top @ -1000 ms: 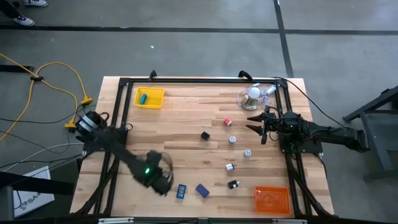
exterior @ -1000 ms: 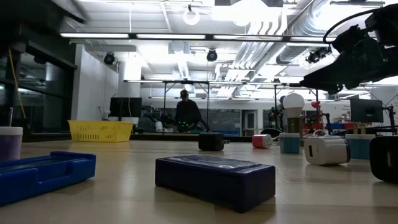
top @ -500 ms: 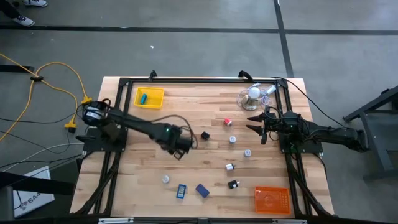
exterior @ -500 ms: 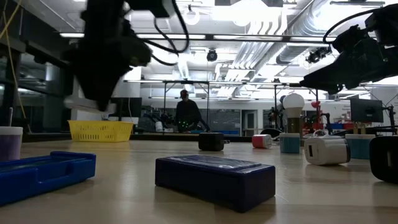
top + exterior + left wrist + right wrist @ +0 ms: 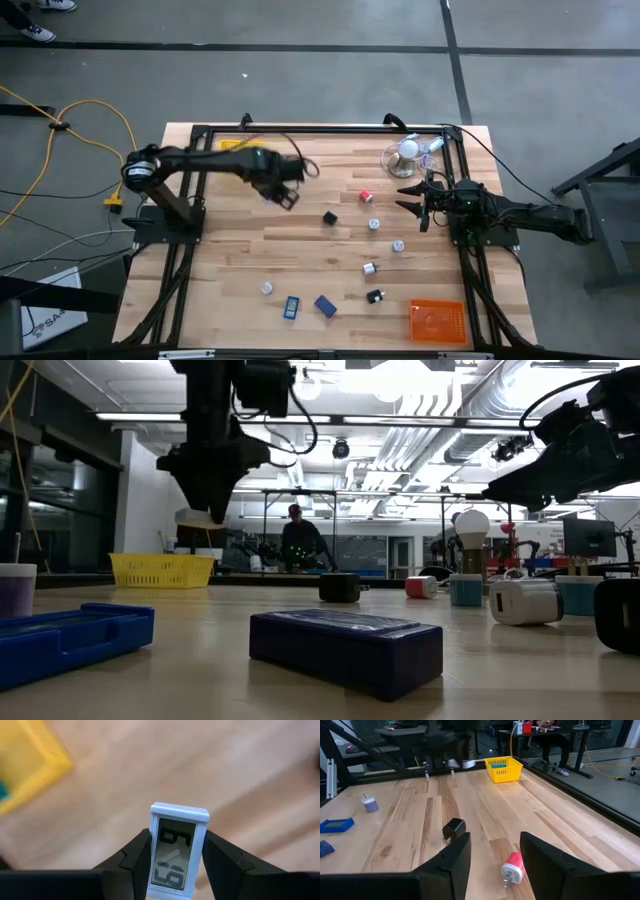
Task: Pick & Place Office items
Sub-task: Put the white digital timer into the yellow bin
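My left gripper (image 5: 284, 194) hangs above the far-left part of the table, just right of the yellow tray (image 5: 228, 146), and is shut on a small pale-blue rectangular piece with a clear window (image 5: 179, 822). The arm hides most of that tray, which holds a teal stick (image 5: 498, 765). My right gripper (image 5: 412, 200) waits open at the right side. On the wood lie a red-and-white piece (image 5: 366, 196), a black block (image 5: 329, 217), silver-white bits (image 5: 373, 225), a black bit (image 5: 374, 296) and two blue blocks (image 5: 325, 305). My left gripper pinches the pale-blue piece between its two fingers, one finger (image 5: 137, 855) on each long side (image 5: 154, 851). The fingers point down from above. The piece is lifted clear of the table (image 5: 200, 518), and its upper end sticks out beyond the fingertips.
An orange tray (image 5: 437, 322) sits at the near-right corner. A white ball-shaped object with a clear tangle (image 5: 408, 150) stands at the far right, beside my right gripper. A black frame (image 5: 320, 128) borders the table. Bare wood lies at the left centre.
My left gripper has risen from the near-left part of the table, beside the blue blocks, and swung across toward the far edge, ending by the yellow tray with the pale-blue piece in its fingers. A small whitish bit shows where the gripper had been.
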